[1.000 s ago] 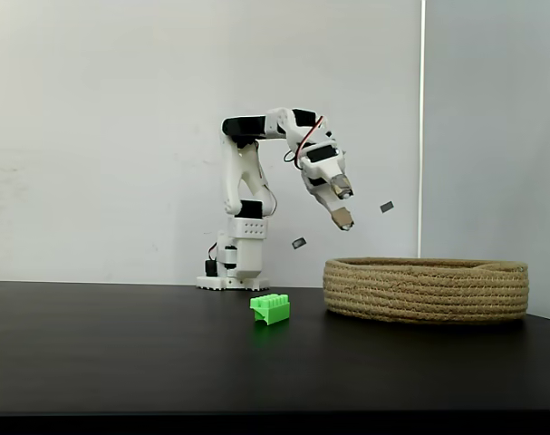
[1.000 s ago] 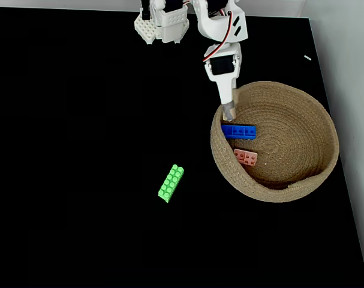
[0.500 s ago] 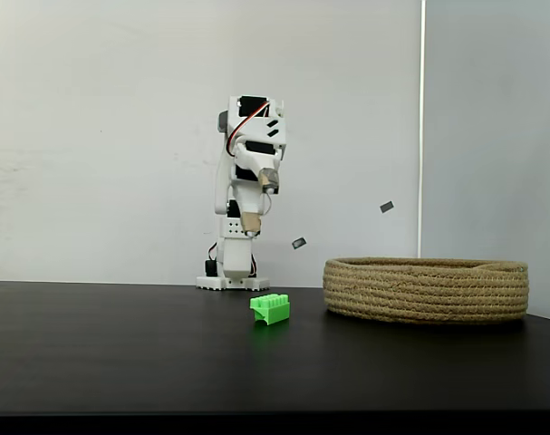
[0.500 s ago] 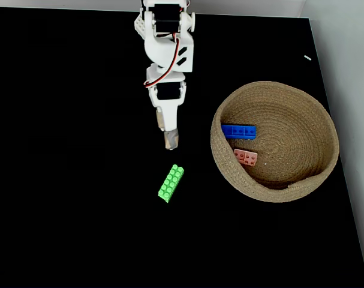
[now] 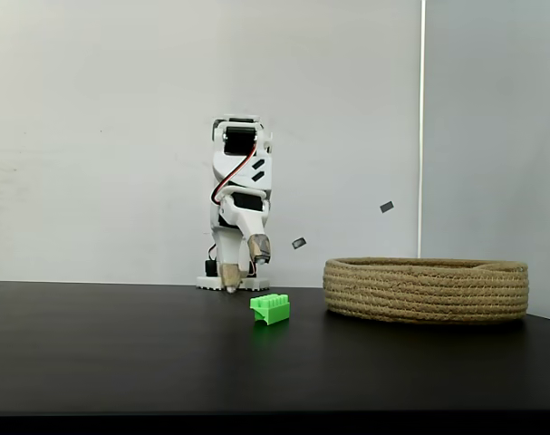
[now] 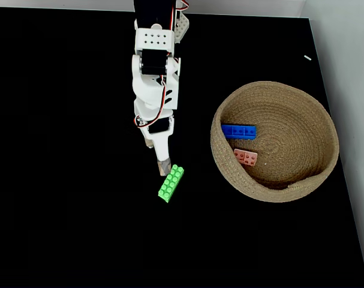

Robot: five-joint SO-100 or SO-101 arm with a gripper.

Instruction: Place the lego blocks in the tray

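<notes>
Green brick (image 6: 171,183) lies on the black table (image 6: 74,198), apart from the rope basket (image 6: 325,129), which sits to its right in both fixed views. Blue brick (image 6: 238,131) and pink brick (image 6: 246,157) lie inside the basket on its floor. Two of three are placed; one is outstanding.

Gripper (image 6: 162,165) hangs low, tips just beside the brick's upper end in the top-down fixed view. In the side-on fixed view the fingers (image 5: 256,248) stand parted almost fully and hold nothing (image 5: 242,267).

Step in hand, by my judgement: descent to grasp. The brick lies at a slant, so the fingers should be turned to close across its narrow width, centred along its length, and lowered until the tips bracket the side walls before closing.

Room is ample: open table on all sides of the brick. The one obstacle on the carry is the basket's near wall (image 5: 426,292); the brick must be lifted above that rim before travel rightward.
</notes>
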